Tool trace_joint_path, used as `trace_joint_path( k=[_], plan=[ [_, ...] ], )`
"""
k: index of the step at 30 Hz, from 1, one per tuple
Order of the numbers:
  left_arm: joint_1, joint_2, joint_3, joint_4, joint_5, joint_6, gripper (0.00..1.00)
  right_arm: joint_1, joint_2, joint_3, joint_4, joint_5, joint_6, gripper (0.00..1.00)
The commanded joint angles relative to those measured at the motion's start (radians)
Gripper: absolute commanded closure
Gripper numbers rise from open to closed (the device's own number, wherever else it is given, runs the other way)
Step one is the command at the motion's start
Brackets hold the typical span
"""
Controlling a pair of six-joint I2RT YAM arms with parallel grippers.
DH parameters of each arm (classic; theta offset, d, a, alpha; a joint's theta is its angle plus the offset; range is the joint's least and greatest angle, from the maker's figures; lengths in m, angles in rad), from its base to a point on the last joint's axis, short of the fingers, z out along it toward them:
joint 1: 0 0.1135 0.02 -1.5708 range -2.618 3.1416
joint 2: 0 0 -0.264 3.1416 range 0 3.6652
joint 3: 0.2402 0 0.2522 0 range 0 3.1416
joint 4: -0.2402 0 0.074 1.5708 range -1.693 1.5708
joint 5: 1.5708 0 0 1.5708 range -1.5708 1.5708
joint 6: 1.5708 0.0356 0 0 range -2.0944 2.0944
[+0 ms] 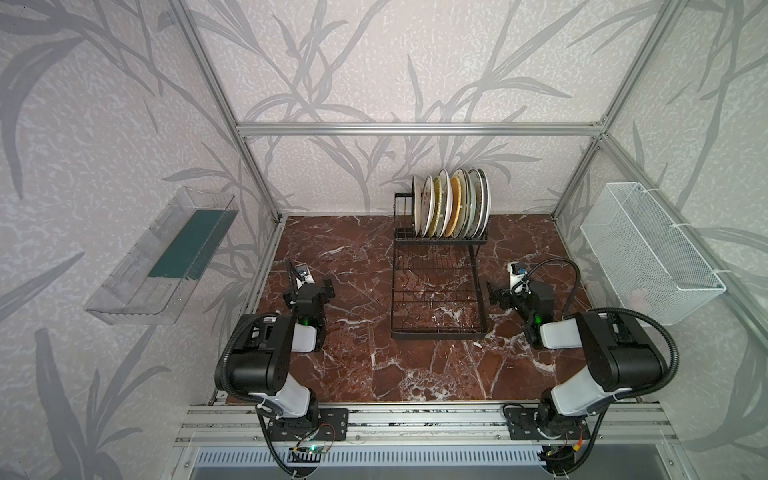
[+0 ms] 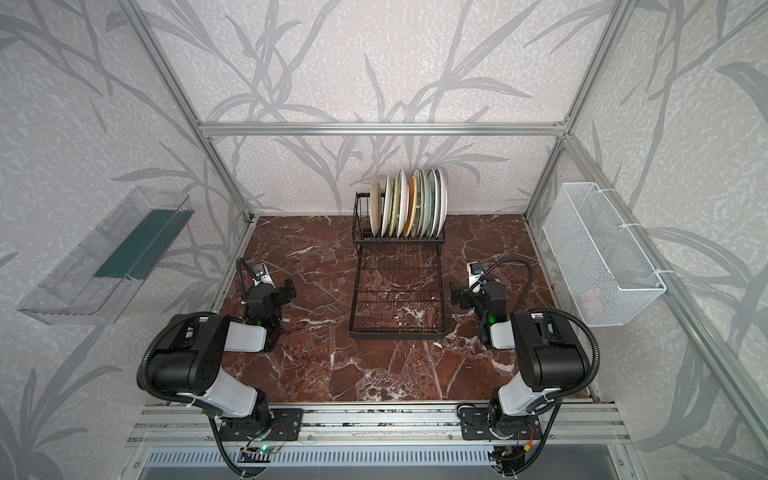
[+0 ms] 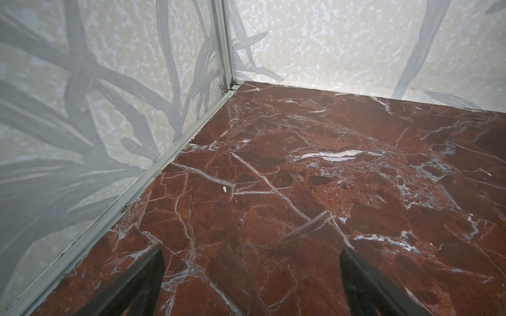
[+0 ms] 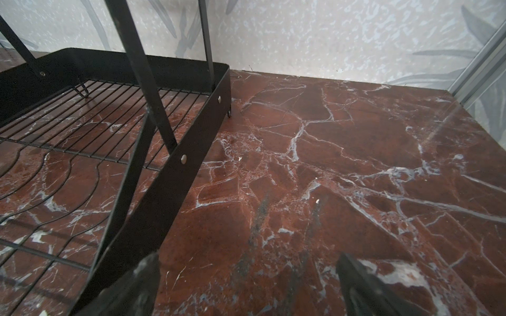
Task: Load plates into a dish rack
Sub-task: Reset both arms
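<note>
Plates (image 1: 451,203): all upright, packed edge-on in raised slots of rack (image 1: 438,333), at back edge of counter (image 1: 374,365); exact count unclear. None seen on counter or on rack's flat grid. Left gripper (image 3: 252,262) spread, holding nothing, near left edge. Right gripper (image 4: 247,266) spread, holding nothing, just beside rack's right side. Judgement: loading looks finished; nothing visible left to pick.

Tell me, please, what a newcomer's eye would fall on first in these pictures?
The row of plates stands on edge in the raised section of the black dish rack, bright at the back of the red marble table. The flat front part of the rack holds nothing. On either side of it the left end effector and right end effector hang open and empty.
</note>
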Motion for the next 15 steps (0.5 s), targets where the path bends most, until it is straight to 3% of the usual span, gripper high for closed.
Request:
trace_joint_path(
  k=[1, 15],
  plan=[
    [-0.004, -0.003, 0.015, 0.005, -0.004, 0.005, 0.01, 0.003, -0.014, 0.017, 0.013, 0.009, -0.011, 0.01],
    [-0.021, 0.003, 0.024, -0.002, -0.012, 0.029, 0.01, 0.003, -0.015, 0.017, 0.013, 0.009, -0.011, 0.01]
  ],
)
